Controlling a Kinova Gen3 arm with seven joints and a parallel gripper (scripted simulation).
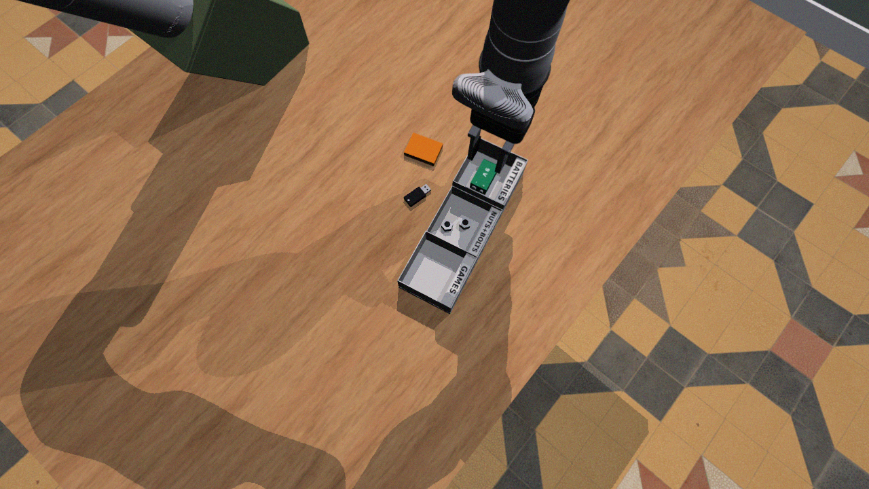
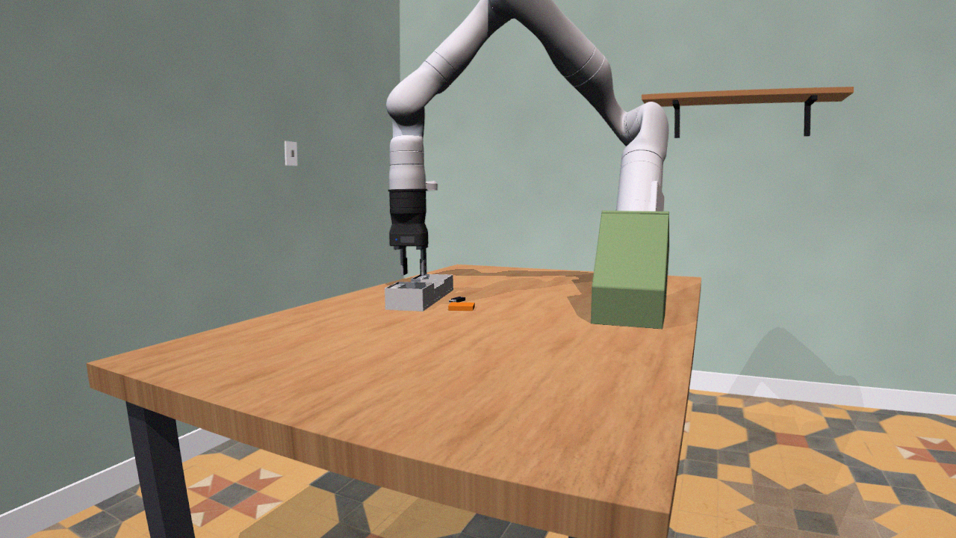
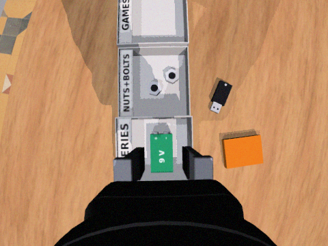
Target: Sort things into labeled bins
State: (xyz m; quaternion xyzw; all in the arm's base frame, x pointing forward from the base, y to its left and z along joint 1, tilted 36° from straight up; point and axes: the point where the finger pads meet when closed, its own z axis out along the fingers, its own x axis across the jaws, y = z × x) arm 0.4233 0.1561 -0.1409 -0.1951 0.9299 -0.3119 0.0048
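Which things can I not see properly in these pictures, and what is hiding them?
- BATTERIES label: in the wrist view the tool covers its first letters.
- Green 9V battery: in the exterior view the bin wall hides it.
- Two nuts: too small in the top view to tell their thread.
- Orange block: no print visible, so its kind is unclear.
- USB stick: a tiny dark speck in the exterior view.
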